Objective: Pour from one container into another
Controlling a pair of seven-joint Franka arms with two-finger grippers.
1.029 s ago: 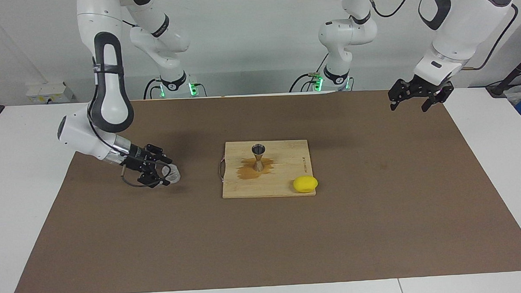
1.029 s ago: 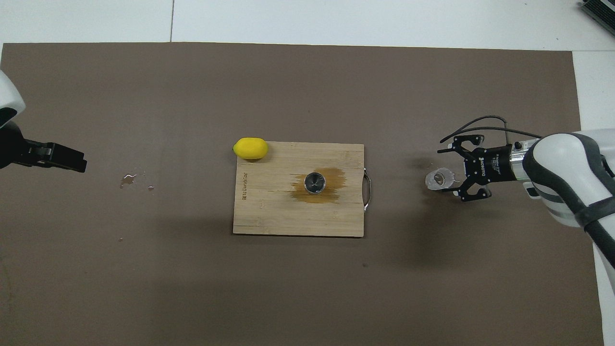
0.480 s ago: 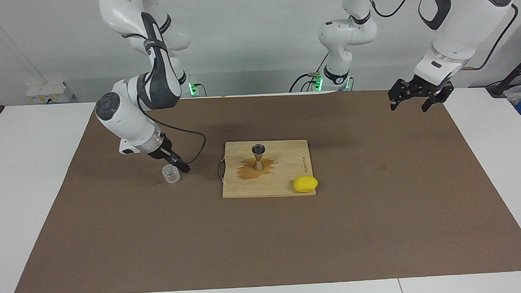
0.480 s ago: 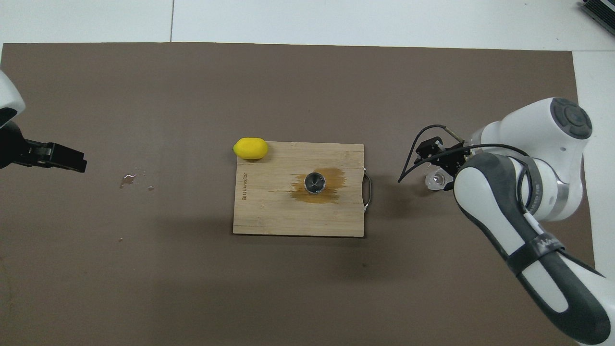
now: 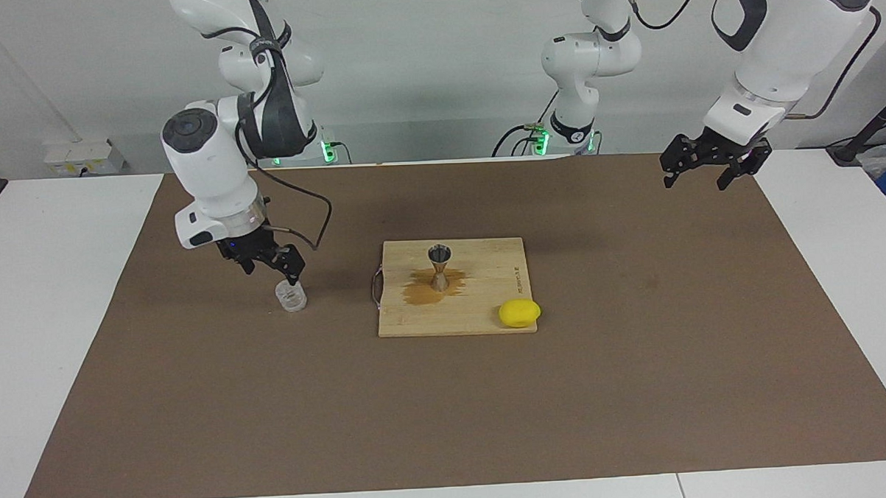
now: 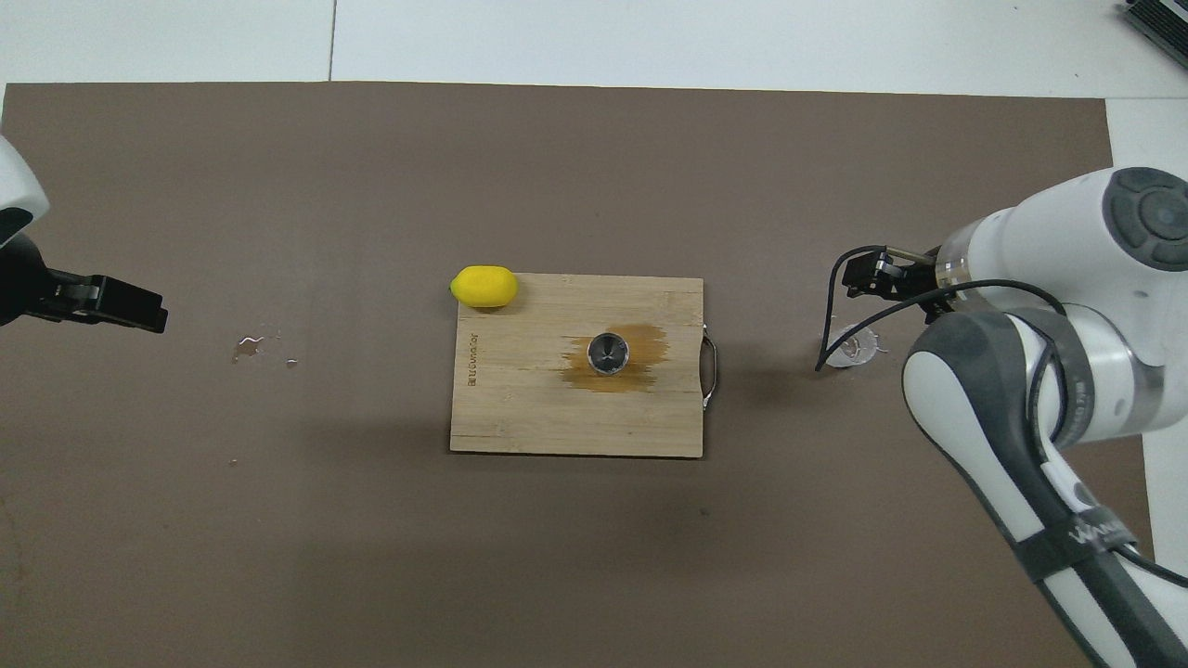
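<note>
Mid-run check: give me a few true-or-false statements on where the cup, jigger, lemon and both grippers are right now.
1. The clear cup stands upright on the brown mat. True.
2. The jigger lies tipped over. False: it stands upright on the cutting board.
3. The right gripper has the cup lifted. False: it is just above the cup, which stands on the mat.
4. The lemon sits at a board corner. True.
5. The left gripper waits over the mat's edge, holding nothing. True.
</note>
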